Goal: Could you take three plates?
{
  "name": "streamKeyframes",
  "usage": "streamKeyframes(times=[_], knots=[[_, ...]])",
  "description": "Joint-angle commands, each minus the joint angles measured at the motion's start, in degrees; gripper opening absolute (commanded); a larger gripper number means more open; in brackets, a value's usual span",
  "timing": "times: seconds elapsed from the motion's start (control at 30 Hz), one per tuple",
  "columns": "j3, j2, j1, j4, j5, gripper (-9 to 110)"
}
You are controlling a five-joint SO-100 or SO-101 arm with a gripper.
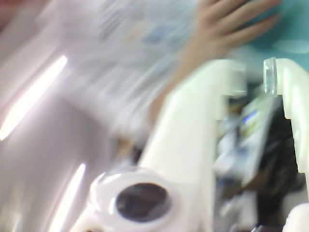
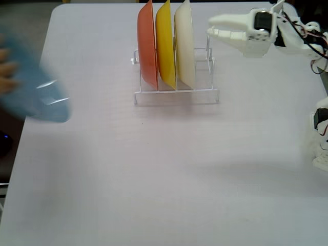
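Fixed view: 3 plates stand on edge in a wire rack at the table's far middle, faces pointing left/right, packed side by side: orange-red plate, yellow plate, cream plate. 1 light blue plate, blurred, at left edge in a hand. Gripper hangs just right of the rack, jaws slightly apart, holding nothing.
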Motion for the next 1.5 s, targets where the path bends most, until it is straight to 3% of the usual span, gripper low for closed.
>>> streamKeyframes(times=[0.0, 0.07, 0.23, 0.4, 0.7, 0.9, 1.2, 1.47], knots=[[-0.2, -0.9, 7.6, 3.3, -0.3, 0], [-1.7, -4.5, 11.4, 4.0, -2.4, 2], [-11.6, -16.1, 17.5, 9.8, -9.8, 26], [-20.7, -27.2, 19.9, 12.7, -14.9, 37], [-34.4, -41.0, 21.4, 13.7, -16.2, 30], [-40.5, -44.6, 21.7, 15.5, -14.5, 0], [-56.2, -41.0, 22.9, 30.2, -11.9, -1], [-53.2, -25.5, 21.5, 31.2, -9.5, -1]])
